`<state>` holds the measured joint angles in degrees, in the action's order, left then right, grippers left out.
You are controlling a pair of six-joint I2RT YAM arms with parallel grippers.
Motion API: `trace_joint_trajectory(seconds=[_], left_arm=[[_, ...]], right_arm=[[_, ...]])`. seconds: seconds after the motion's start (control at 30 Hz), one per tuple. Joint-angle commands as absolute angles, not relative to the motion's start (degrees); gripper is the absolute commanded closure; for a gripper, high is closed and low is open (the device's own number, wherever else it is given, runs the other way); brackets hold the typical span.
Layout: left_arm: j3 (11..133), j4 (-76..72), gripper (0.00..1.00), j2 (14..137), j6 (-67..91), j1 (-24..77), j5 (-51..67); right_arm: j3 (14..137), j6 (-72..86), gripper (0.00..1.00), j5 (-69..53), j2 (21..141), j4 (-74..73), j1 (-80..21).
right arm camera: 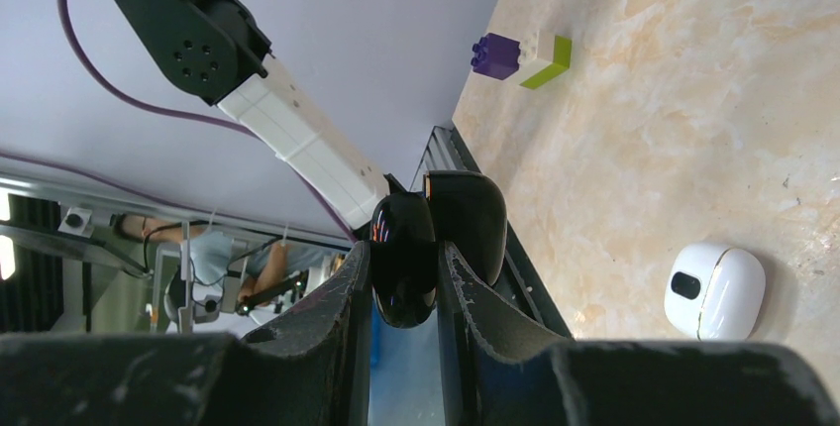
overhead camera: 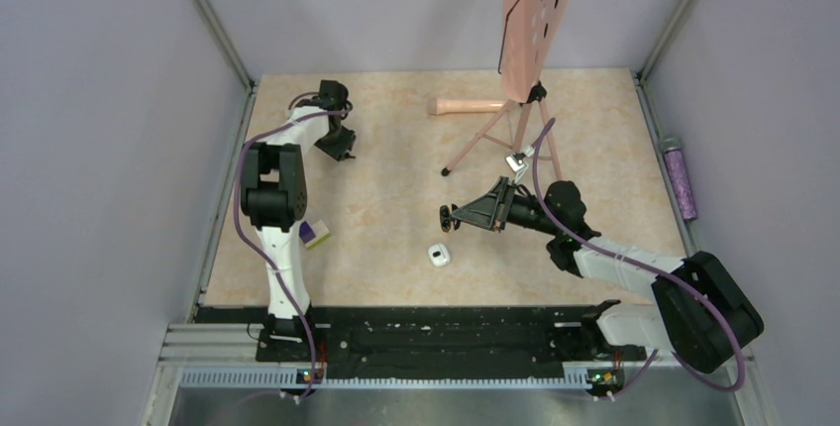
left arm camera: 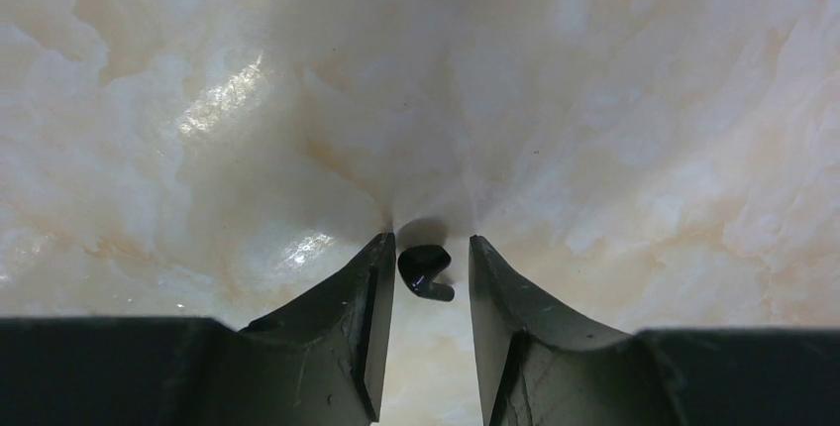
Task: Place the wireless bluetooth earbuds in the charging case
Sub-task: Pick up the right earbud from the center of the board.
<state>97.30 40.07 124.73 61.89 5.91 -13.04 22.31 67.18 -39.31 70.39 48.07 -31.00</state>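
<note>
Centre the half-open left gripper point(left arm camera: 431, 240) on the loose earbud point(left arm camera: 424, 269) between its fingers, then close gently. Hold steady the right gripper point(right arm camera: 404, 250), clamped on the glossy black case point(right arm camera: 468, 216)

The worktop point(left arm camera: 594, 99) under the left tool point(left arm camera: 431, 240) is smooth and polished, a cream and beige stone look that throws back glare. Between that tool's matt, scuffed black plastic fingers point(left arm camera: 347, 317) lies a glossy black plastic earbud point(left arm camera: 426, 272). The open black case, in the right tool point(right arm camera: 403, 248), is equally glossy. To that tool's right, the small rounded box is smooth, shiny white plastic.
</note>
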Motion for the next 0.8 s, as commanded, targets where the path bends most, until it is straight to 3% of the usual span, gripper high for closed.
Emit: trace_joint_trajectory(seconds=[0.0, 0.4, 0.53, 0.77], left_arm=[[94.8, 44.3, 0.61, 124.3, 66.8, 6.2, -13.5], [94.6, 44.9, 0.67, 124.1, 71.4, 6.7, -12.5], [92.5, 44.5, 0.61, 122.2, 72.4, 7.1, -12.7], [90.5, 42.9, 0.61, 121.7, 75.1, 7.2, -11.7]], right_arm=[[24.8, 67.3, 1.00, -39.5, 70.5, 51.9, -31.4], [24.9, 66.9, 1.00, -39.4, 69.9, 50.9, -31.4], [24.7, 67.0, 1.00, -39.3, 69.8, 51.1, -31.4], [24.4, 67.2, 1.00, -39.3, 69.6, 51.3, -31.4]])
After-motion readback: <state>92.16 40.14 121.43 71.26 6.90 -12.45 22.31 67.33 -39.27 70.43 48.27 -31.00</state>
